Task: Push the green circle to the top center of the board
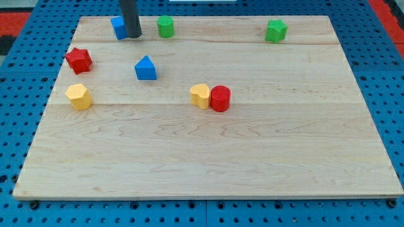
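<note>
Green circle [165, 26] near view's top, just right of my tip [134, 36]

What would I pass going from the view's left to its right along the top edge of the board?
Blue block, partly hidden behind the rod → my tip → green circle → green star-like block.

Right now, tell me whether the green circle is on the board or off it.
On. The green circle sits on the board near its top edge, just right of my tip.
</note>
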Robot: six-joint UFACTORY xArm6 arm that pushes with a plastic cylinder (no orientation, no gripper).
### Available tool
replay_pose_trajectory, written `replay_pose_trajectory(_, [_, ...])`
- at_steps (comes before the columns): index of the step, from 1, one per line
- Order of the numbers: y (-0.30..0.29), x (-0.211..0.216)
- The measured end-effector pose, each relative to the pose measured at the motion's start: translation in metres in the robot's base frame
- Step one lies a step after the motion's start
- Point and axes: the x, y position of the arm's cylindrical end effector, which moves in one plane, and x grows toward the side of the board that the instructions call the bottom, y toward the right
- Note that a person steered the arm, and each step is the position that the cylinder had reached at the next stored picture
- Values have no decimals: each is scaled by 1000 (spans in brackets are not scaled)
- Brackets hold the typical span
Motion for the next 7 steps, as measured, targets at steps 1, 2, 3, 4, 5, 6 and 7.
replay_pose_trajectory(1, [14,-14])
replay_pose_trajectory(2, [65,-10])
replay_pose_trajectory(3, [127,-11])
replay_pose_trajectory(4, [115,-10])
replay_pose_trajectory(5, [111,-10])
replay_pose_trajectory(6, [108,-10])
replay_pose_trajectory(7, [108,-10])
